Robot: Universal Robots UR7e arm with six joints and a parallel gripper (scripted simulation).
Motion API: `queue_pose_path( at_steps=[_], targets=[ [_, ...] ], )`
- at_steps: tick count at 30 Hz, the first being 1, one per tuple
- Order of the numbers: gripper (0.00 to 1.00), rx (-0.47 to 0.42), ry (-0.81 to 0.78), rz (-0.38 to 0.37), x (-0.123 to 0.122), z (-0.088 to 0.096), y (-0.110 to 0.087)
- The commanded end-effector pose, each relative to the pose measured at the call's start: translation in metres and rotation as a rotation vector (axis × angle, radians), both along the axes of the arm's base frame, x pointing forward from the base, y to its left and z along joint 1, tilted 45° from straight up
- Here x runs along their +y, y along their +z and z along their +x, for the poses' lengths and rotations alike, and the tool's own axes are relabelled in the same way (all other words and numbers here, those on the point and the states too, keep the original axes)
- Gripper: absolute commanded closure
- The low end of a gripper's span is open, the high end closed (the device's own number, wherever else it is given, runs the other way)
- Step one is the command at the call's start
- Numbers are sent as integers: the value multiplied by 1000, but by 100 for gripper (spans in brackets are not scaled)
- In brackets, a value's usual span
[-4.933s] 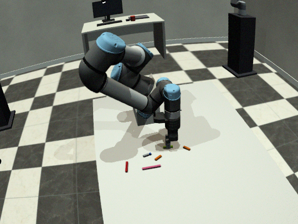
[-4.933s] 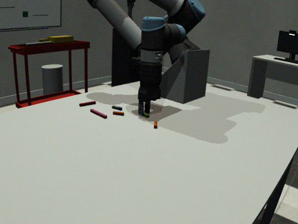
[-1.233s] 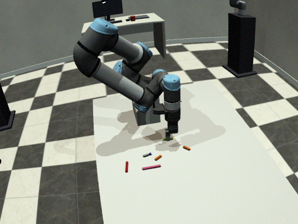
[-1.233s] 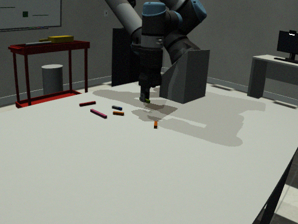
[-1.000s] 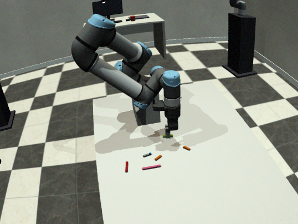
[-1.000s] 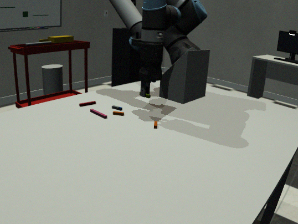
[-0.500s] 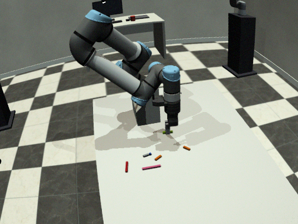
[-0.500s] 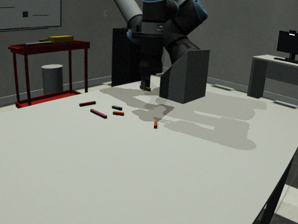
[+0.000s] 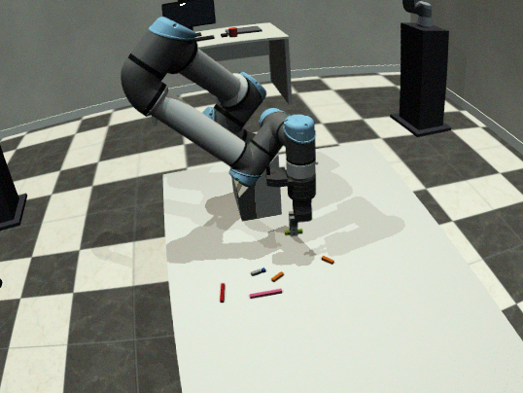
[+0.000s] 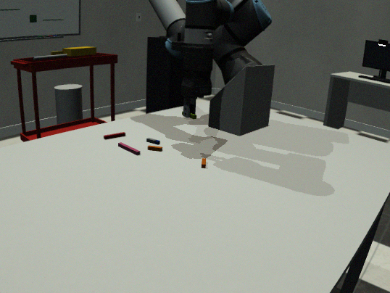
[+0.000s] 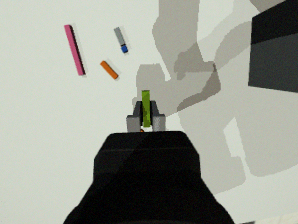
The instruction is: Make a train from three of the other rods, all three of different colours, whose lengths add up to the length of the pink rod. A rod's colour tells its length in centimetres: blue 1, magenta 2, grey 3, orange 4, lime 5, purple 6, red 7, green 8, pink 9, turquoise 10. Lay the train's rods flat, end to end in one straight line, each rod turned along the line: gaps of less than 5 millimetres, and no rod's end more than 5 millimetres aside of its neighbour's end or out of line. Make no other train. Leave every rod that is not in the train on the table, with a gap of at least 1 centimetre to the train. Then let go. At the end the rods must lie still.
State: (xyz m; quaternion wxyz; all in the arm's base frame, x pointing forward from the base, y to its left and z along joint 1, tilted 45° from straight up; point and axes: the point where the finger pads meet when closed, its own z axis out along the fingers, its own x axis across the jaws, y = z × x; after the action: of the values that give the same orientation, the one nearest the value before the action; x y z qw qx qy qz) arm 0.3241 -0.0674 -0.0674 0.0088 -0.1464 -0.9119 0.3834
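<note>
My gripper is shut on a lime rod and holds it above the table, near the arm's base. The pink rod lies flat on the table. A grey rod lies end to end with a small blue rod. One orange rod lies next to them. A second orange rod lies apart, nearer the arm. A red rod lies apart.
The arm's dark base block stands on the white table close behind the gripper. A red cart and a grey cylinder stand off the table.
</note>
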Motion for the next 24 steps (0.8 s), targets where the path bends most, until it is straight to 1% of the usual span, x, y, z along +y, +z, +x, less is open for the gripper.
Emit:
queue_pose_path(
  at_steps=[1,6,13,14,16,20,24],
  targets=[
    [76,9,11,4,-5,3,5],
    [76,50,54,18,-24,10,23],
    [76,138,146,37,-67,20,64],
    [76,151,160,39,-73,21,71],
    [76,151,160,39,-73,21,71],
    [76,199,207,44,-96,21,93],
    [76,232,238,45,-111,20,107]
  ],
)
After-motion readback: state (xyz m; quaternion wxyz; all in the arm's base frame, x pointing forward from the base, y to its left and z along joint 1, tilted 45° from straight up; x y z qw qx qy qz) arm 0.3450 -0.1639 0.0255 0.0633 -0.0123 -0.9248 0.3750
